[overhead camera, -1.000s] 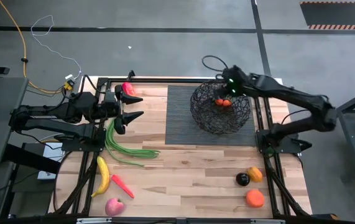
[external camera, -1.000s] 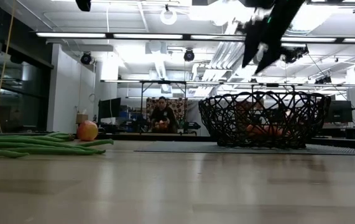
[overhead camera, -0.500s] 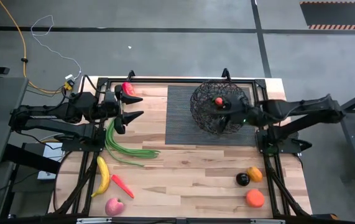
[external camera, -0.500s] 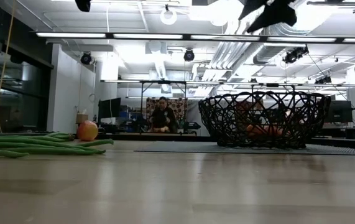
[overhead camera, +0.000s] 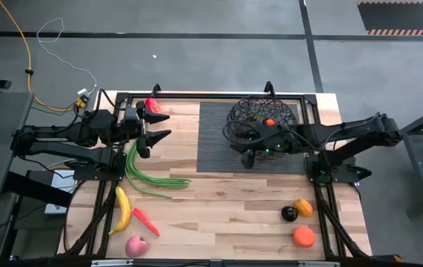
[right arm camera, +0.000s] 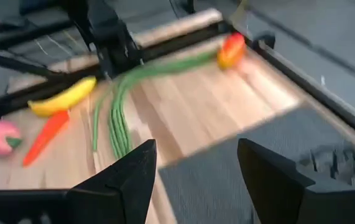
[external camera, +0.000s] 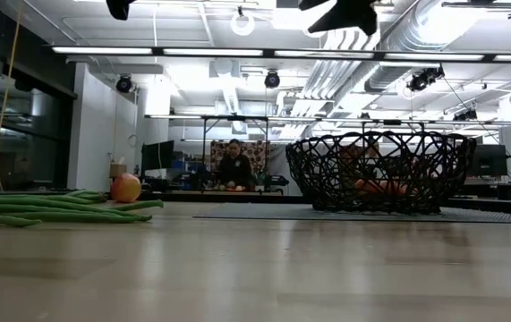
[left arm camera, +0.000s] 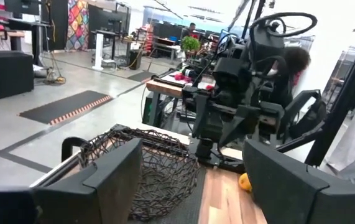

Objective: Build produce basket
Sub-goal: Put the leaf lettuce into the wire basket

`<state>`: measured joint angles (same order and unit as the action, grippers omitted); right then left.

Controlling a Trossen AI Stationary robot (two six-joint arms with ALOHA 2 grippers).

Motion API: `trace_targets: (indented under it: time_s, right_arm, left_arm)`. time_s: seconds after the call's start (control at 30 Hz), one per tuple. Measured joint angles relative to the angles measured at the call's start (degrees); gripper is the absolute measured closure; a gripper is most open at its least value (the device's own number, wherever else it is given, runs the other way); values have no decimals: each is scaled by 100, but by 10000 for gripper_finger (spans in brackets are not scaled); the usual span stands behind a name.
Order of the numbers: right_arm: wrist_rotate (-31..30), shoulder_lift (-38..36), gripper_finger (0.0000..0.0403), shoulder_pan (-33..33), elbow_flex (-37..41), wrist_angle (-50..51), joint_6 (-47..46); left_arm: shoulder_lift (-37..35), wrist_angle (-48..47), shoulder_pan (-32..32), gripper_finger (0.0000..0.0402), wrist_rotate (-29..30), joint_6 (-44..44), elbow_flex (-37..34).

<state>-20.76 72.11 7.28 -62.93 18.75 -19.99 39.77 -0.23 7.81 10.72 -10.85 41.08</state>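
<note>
The black wire basket (overhead camera: pixel 261 119) stands on a dark ribbed mat (overhead camera: pixel 218 159) at the far right and holds small tomatoes (overhead camera: pixel 270 122). My right gripper (overhead camera: pixel 247 148) hangs open and empty above the basket's near-left rim; its wrist view (right arm camera: pixel 196 168) looks toward the table's left. My left gripper (overhead camera: pixel 159 127) is open and empty at the far left, next to the red-yellow pepper (overhead camera: pixel 150 104). Green beans (overhead camera: pixel 148 174), a banana (overhead camera: pixel 124 210), a carrot (overhead camera: pixel 146 221) and an apple (overhead camera: pixel 136 246) lie on the table's left. Two oranges (overhead camera: pixel 304 236) and a dark fruit (overhead camera: pixel 289 213) lie near right.
The table is ringed by a black frame (overhead camera: pixel 196 95). A person (external camera: pixel 234 165) sits far off in the room behind the table. Bare wood (overhead camera: pixel 226 208) lies between the left group of produce and the oranges.
My right gripper has risen from above the basket's far side and swung toward the table's near side, then left, over the basket's near-left rim. It has tipped from pointing down to a slant. The basket and my left arm have kept still.
</note>
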Motion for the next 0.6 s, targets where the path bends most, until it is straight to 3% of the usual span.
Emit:
trace_targets:
  time_s: [0.2, 0.33, 0.5, 0.6]
  right_arm:
    - [1089, -542, 198, -358, 1834, -2756, -77]
    - [1800, -938, 201, -667, 2497, -4445, 196]
    - [1769, -1084, 201, -767, 2501, -4552, 1178]
    - [1758, -1083, 201, -766, 2403, -4385, 1235]
  left_arm:
    - [-2, 5, 0, 133, -17, -9, 0]
    - [-2, 4, 0, 133, -13, -9, 0]
    - [-2, -4, 0, 133, -11, -7, 0]
    - [-2, -18, 0, 133, -11, -1, 0]
